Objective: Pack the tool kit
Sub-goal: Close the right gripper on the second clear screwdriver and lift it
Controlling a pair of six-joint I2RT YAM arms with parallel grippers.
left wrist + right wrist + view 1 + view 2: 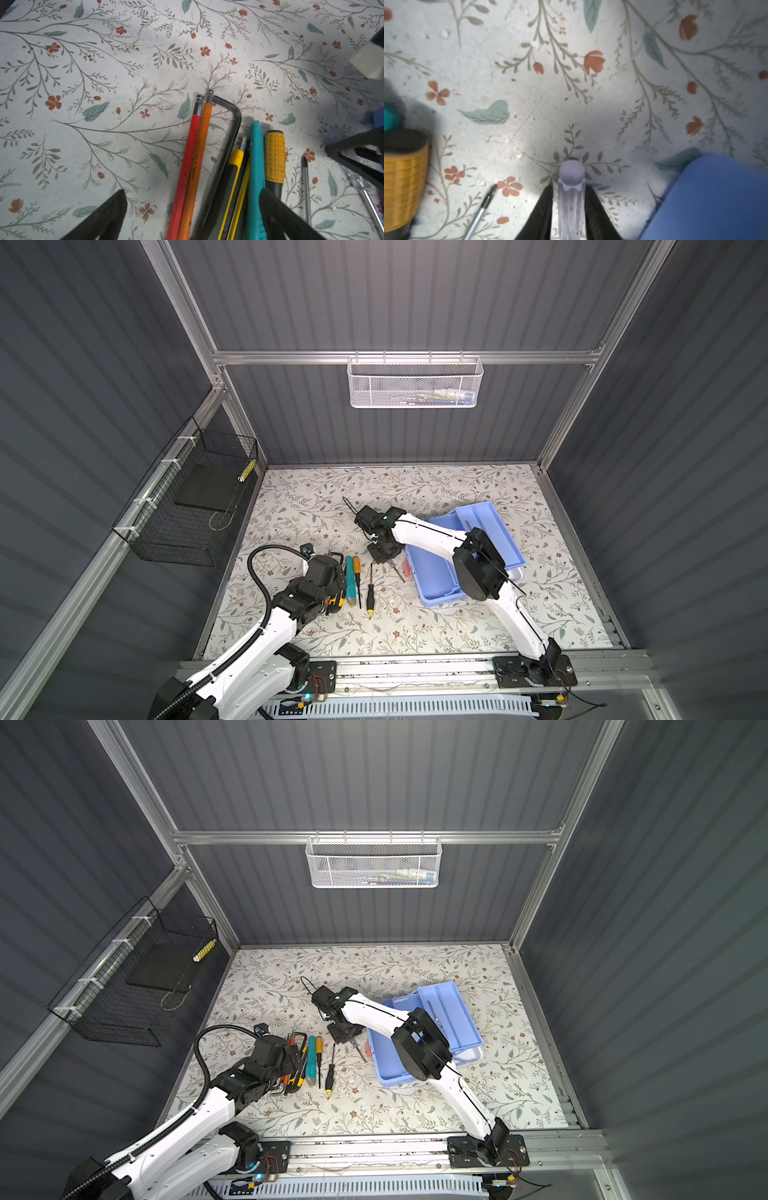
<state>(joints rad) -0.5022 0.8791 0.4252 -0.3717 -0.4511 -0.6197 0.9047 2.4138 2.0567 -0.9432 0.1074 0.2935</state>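
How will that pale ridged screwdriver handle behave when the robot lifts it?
Probably stiff: the screwdriver handle looks like hard plastic. Its lengthwise ridges should give the right tool some bite, but the domed end looks smooth. Being round, it may roll if nudged sideways.

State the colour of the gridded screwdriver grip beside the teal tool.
The grip is orange-yellow; left wrist view shows it best.

in both top views the floral tabletop (415, 489) is bright, the grey walls (83, 364) dim and bent at the edges. the right wrist view is soft; the yellow handle (402, 176) there is blurred.
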